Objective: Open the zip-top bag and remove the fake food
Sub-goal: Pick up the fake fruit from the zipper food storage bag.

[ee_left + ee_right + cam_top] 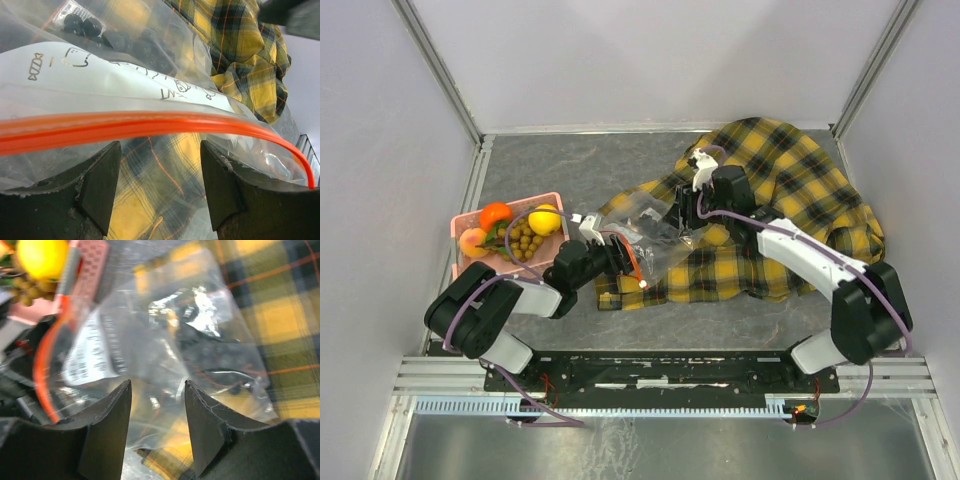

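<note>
The clear zip-top bag (655,228) lies on a yellow-black plaid cloth (790,190) at mid table, with its orange zip strip (150,122) toward the left arm. Dark berries (82,25) lie inside the bag beside its white label (100,75). My left gripper (160,145) is open, its tips just short of the zip strip with bag film between them. My right gripper (158,382) is also open, over the bag's far side, nothing pinched. The other fake food, an orange (496,214), a yellow fruit (544,218) and a grape bunch (524,241), sits in a pink tray (520,197).
The pink tray stands at the left, close to the left arm's elbow. The plaid cloth spreads in folds from the middle to the back right. White enclosure walls close in the back and both sides. A metal rail runs along the near edge.
</note>
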`<state>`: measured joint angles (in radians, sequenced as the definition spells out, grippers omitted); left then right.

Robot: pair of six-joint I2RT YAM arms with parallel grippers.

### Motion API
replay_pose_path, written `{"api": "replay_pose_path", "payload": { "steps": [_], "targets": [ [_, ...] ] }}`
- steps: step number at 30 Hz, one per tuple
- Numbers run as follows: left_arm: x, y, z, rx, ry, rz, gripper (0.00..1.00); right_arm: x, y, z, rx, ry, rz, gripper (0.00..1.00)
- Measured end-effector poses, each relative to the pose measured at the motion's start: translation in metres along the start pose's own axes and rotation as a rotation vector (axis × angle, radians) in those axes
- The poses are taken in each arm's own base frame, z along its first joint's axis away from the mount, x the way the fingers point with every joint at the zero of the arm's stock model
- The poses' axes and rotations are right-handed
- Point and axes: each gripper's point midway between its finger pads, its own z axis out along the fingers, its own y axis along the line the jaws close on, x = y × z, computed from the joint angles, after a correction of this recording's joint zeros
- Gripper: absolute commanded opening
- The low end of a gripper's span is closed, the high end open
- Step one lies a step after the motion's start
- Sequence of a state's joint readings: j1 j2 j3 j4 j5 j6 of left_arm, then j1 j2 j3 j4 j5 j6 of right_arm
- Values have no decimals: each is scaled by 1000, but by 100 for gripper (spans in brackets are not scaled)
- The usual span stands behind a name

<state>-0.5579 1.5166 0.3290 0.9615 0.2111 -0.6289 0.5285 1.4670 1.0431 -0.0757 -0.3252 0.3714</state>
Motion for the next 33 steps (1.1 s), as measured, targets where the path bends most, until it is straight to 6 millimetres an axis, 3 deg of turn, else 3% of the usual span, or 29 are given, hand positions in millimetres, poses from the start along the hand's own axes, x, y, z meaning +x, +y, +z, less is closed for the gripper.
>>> {"api": "replay_pose_path", "payload": {
  "steps": [6, 8, 15, 28, 33],
  "targets": [
    [0, 0, 0, 0, 0, 0, 71, 34, -67, 28, 150, 113, 120, 56],
    [0, 0, 0, 1, 0, 0, 71, 41, -76, 35, 170, 145, 137, 57],
    [0, 0, 1, 0, 1, 0, 71, 27, -84, 65, 164, 159, 129, 57],
    [2, 3, 9, -6, 16, -5, 71, 64, -98, 94, 138, 266, 155, 57],
    [7, 6, 11, -13, 30, -10, 72, 67, -97, 98, 118, 272, 159, 48]
  ]
}}
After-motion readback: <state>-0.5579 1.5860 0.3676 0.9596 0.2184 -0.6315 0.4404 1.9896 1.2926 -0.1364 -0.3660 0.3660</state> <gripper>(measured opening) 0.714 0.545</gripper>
